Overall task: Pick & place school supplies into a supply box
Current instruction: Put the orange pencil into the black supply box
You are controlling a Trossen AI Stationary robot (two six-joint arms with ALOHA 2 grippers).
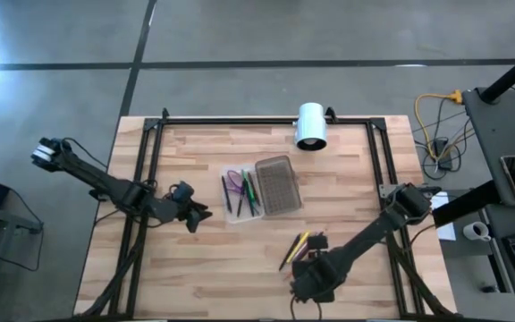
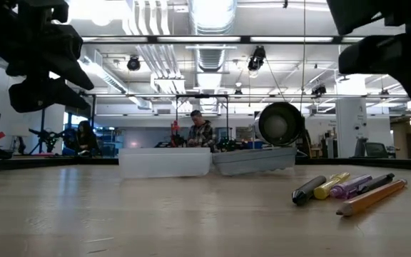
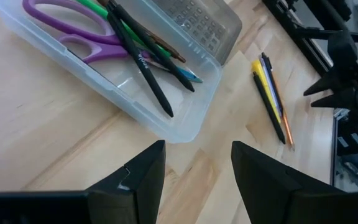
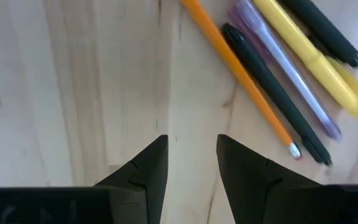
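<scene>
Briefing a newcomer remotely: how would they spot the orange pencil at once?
On the wooden table, near the right gripper, five pens lie side by side, apart from the clear plastic box. The orange pencil is the outermost, the only orange one, beside a black pen.

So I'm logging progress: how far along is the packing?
Partly done: purple-handled scissors and several pens already lie in the translucent plastic supply box. Nothing is in hand; the right gripper hovers open beside five loose pens and pencils left on the wooden table. The left gripper waits open.
</scene>
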